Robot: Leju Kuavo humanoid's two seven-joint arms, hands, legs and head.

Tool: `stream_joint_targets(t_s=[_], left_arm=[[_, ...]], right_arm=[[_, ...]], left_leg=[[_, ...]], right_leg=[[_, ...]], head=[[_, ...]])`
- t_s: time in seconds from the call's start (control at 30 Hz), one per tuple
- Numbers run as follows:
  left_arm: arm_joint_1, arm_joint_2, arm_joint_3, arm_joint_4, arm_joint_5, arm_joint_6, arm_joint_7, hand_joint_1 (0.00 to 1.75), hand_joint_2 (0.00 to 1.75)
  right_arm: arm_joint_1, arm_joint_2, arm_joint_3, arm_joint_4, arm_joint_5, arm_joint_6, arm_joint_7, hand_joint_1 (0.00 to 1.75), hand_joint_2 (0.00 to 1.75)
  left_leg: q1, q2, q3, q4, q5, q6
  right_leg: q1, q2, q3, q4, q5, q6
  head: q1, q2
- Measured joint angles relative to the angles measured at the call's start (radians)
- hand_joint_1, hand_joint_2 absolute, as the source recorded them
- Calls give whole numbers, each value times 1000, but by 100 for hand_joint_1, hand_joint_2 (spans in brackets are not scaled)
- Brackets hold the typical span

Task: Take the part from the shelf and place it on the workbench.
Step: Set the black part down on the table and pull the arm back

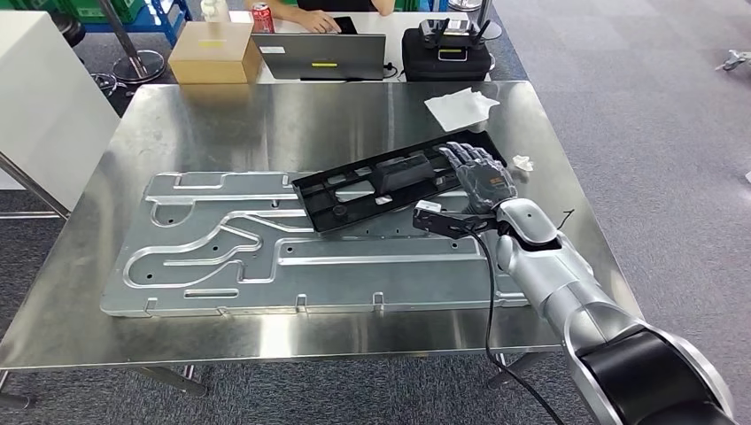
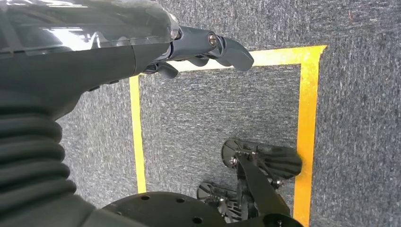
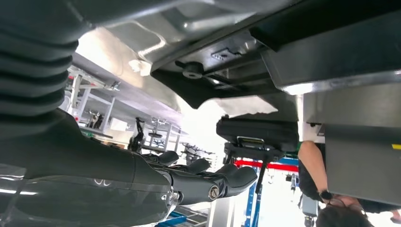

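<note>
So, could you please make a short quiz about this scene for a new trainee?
1. True or false: the black part already lies on the metal table, on top of the big silver plate.
2. Which thing lies on the table closest to the far end of the black part?
A. a white tissue
B. a red can
C. a cardboard box
3. Fill the gap: the right hand is above the ____ part.

Key
1. True
2. A
3. black
</note>
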Motion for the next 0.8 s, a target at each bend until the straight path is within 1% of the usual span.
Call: stream_joint_targets(t_s=[0.1,0.13,0.17,0.2,0.23,0.27,0.3,0.33,0.37,0.4,0.43,0.47,0.5,0.53,0.57,0.6,0.63,0.67,0.7,0.73,0.77,0.8], left_arm=[[0,1,4,0,2,-5,0,0,0],[1,1,5,0,3,-6,0,0,0],[1,1,5,0,3,-8,0,0,0],[1,1,5,0,3,-9,0,0,0],[0,1,5,0,3,-10,0,0,0],[0,1,5,0,3,-11,1,0,0],[0,1,5,0,3,-11,1,0,0],[1,1,5,0,2,-11,2,0,0],[1,1,5,0,2,-11,3,0,0],[2,1,5,0,2,-11,4,0,0],[2,0,5,0,1,-11,4,0,0],[2,-1,5,-1,0,-12,4,0,0],[2,-2,5,-2,0,-13,4,0,0],[1,-3,5,-3,0,-14,4,0,0],[1,-4,6,-4,0,-16,4,0,0],[1,-4,6,-4,0,-18,4,0,0],[2,-2,5,-4,0,-20,4,0,0],[2,0,6,-4,0,-21,4,0,0],[3,1,6,-4,0,-22,4,0,0],[3,2,6,-4,0,-22,4,0,0],[4,1,6,-4,0,-22,4,0,0],[4,1,6,-4,0,-22,4,0,0]], right_arm=[[7,-8,0,-11,-6,-8,-5,0,0],[9,-14,0,-18,-9,-11,-6,0,0],[12,-20,0,-26,-11,-13,-6,0,0],[16,-27,0,-33,-12,-15,-5,0,0],[22,-35,0,-39,-12,-16,-4,0,0],[29,-41,0,-43,-12,-18,-1,0,0],[39,-47,0,-45,-12,-20,2,0,0],[49,-53,0,-46,-11,-22,6,0,0],[59,-57,0,-47,-10,-24,10,0,0],[67,-60,0,-49,-9,-26,13,0,0],[72,-62,0,-53,-8,-28,15,0,0],[74,-64,0,-57,-6,-30,16,0,0],[75,-66,0,-61,-5,-31,18,0,0],[75,-67,-1,-65,-3,-32,19,0,0],[75,-68,-1,-68,-1,-33,20,0,0],[75,-68,-1,-71,1,-32,22,0,0],[74,-68,-1,-73,2,-32,24,0,0],[75,-68,-1,-75,3,-31,25,0,0],[75,-68,-1,-77,4,-31,26,0,0],[76,-68,-1,-79,4,-30,26,0,0],[78,-68,-1,-80,5,-29,27,0,0],[81,-69,-1,-81,5,-29,27,0,0]], left_leg=[[-3,0,-2,4,-4,9],[-2,1,-2,3,-3,13],[-1,2,-1,1,-1,16],[1,3,0,-1,2,20],[1,4,0,-2,2,22],[-1,4,-1,-2,3,24],[-4,3,-2,-2,3,26],[-7,2,-3,-2,4,27],[-12,1,-3,-2,5,29],[-17,0,-4,-2,6,30],[-23,0,-5,-2,8,32],[-27,0,-6,-1,11,32],[-28,1,-6,-2,14,31],[-28,2,-7,-2,17,28],[-26,2,-8,-3,22,23],[-24,2,-8,-5,27,17],[-24,2,-11,-5,30,12],[-24,1,-16,0,22,5],[-23,1,-26,23,-4,-4],[-19,1,-41,63,-44,-14],[-11,2,-60,127,-95,-26],[0,4,-78,197,-139,-38]], right_leg=[[-4,0,1,-1,-2,9],[-4,1,2,4,-6,13],[-4,1,-4,20,-19,13],[-3,1,-19,57,-44,13],[-1,1,-45,115,-78,10],[2,2,-80,188,-116,6],[6,2,-115,260,-144,2],[11,2,-141,307,-154,-3],[16,2,-150,318,-143,-11],[23,2,-139,287,-114,-23],[31,3,-111,224,-76,-39],[41,4,-77,152,-45,-57],[50,4,-51,96,-18,-71],[57,5,-35,60,-3,-80],[61,5,-32,45,4,-84],[62,4,-34,41,13,-85],[58,3,-35,31,21,-86],[53,1,-37,22,30,-87],[47,-1,-42,15,42,-88],[41,-3,-48,10,54,-86],[38,-3,-58,9,62,-84],[34,-5,-69,10,71,-80]], head=[[0,0],[0,0],[0,0],[0,0],[0,0],[0,0],[0,0],[0,0],[0,0],[0,0],[0,0],[0,0],[0,0],[0,0],[-1,0],[0,0],[0,0],[0,0],[0,0],[0,0],[0,0],[0,0]])
